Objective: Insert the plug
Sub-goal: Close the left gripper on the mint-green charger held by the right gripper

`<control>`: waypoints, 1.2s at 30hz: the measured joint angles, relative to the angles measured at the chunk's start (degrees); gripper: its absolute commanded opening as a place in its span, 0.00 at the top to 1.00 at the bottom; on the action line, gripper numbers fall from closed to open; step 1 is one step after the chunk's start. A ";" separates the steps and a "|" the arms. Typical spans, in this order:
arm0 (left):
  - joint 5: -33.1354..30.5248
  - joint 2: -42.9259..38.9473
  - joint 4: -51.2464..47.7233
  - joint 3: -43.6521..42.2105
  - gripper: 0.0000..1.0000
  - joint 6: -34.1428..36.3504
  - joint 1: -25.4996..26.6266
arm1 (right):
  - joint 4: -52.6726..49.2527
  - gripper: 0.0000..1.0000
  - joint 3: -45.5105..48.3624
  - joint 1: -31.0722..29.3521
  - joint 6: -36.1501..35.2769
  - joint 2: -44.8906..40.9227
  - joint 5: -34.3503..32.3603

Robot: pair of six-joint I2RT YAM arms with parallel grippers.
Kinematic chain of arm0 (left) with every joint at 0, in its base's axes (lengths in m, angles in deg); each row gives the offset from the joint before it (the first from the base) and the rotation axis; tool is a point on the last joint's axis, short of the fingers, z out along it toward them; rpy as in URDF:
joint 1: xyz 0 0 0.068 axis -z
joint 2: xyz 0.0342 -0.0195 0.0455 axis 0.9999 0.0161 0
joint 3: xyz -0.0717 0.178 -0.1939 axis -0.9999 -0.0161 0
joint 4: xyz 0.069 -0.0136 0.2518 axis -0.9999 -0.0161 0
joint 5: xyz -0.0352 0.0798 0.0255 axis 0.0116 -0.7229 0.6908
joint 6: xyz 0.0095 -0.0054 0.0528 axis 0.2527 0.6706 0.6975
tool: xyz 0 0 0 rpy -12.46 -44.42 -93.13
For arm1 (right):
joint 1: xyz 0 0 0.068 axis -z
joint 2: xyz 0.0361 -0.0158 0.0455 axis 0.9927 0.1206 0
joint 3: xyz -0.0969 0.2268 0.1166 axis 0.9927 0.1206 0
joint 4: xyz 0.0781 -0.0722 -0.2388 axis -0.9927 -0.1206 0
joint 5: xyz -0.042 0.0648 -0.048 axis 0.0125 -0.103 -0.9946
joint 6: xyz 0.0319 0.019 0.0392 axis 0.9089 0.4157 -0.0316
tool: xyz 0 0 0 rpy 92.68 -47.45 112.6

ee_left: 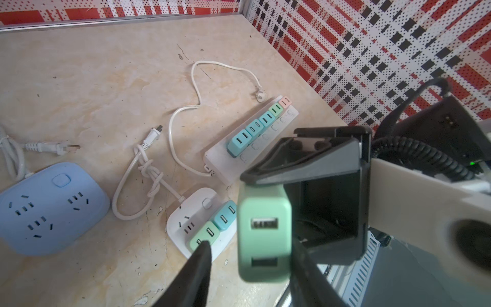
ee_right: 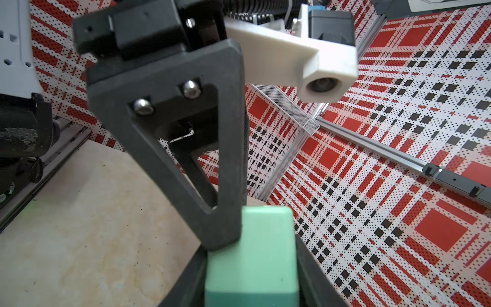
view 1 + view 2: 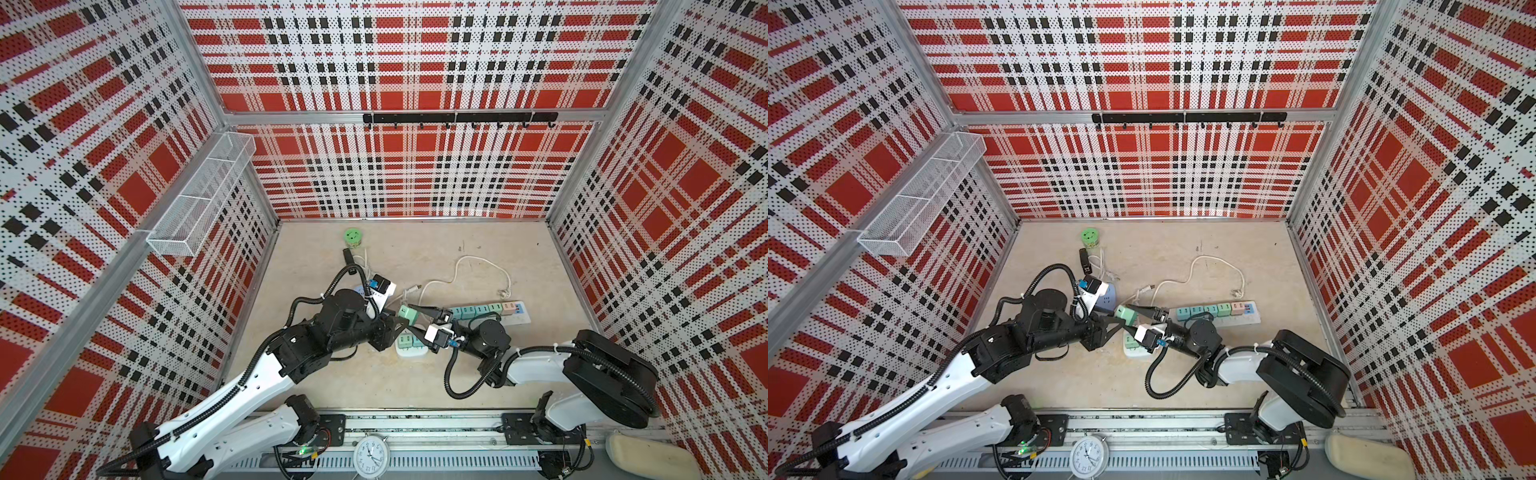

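Green plug (image 3: 408, 314) in right claw (image 2: 251, 252), facing left claw (image 1: 248, 243)

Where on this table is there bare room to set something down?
Bare: the table front, between small strip and rail; the back right corner behind the cable. Crowded: the middle, where left gripper and right gripper meet at the plug, amid blue strip and long strip.
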 measured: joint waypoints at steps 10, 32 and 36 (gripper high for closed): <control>0.85 1.11 0.33 0.13 0.64 -0.04 0.55 | -0.37 0.92 -0.35 -0.70 -1.11 0.00 0.04; 2.16 2.32 0.87 0.20 1.00 -0.09 0.70 | -1.18 0.81 -0.46 -0.76 -1.57 0.00 -0.74; 1.73 3.28 -0.59 2.21 1.00 1.07 0.72 | -0.48 0.11 -0.46 -0.90 -1.07 -0.11 -0.63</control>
